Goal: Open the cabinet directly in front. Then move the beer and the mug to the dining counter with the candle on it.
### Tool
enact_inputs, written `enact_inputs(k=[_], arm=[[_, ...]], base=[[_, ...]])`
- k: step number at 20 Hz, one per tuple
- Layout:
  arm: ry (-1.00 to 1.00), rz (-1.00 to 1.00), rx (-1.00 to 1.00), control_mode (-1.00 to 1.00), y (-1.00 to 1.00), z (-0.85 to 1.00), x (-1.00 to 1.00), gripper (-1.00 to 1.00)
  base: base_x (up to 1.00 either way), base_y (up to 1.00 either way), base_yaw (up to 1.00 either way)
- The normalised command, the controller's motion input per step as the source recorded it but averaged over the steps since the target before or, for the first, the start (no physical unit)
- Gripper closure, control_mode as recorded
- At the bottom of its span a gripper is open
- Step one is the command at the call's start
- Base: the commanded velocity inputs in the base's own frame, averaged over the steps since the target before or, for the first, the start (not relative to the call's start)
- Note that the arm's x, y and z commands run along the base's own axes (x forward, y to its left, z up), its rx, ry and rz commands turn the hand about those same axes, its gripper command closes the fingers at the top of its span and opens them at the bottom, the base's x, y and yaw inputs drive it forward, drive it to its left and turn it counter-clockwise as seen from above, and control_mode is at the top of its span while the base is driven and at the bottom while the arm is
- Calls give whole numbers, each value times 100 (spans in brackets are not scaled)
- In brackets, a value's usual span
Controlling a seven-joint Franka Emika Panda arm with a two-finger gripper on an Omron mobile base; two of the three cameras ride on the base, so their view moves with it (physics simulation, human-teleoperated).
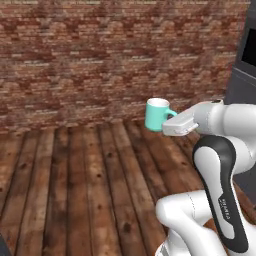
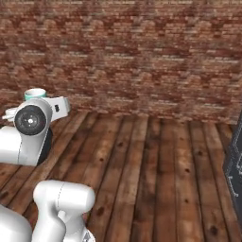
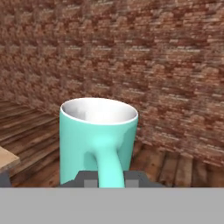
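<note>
- The gripper (image 3: 105, 178) is clamping the mug (image 1: 157, 114) by its loop handle, the two dark finger tips sitting tight on either side of the handle at the bottom centre of the hand view.
- In the left base view the mug is hanging upright in the air, right of centre, just off the end of the white hand, with its white inside facing up.
- In the right base view the mug's (image 2: 35, 93) rim is peeking out above the arm's joint at the left edge.
- A brick wall (image 1: 100, 55) is filling the upper half of both base views, and a dark plank floor (image 1: 75, 190) is spreading across the lower half.
- A pale wood corner (image 3: 6, 159) is showing at the left edge of the hand view.
</note>
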Motion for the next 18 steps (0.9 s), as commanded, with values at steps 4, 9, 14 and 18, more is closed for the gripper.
enact_inputs(k=[4, 9, 14, 18], arm=[[0, 0, 0, 100, 0, 0, 0, 100], [0, 0, 0, 100, 0, 0, 0, 100], [0, 0, 0, 100, 0, 0, 0, 100], [0, 0, 0, 100, 0, 0, 0, 100]], base=[[100, 0, 34], [100, -7, 47], [100, -10, 55], [100, -6, 60]])
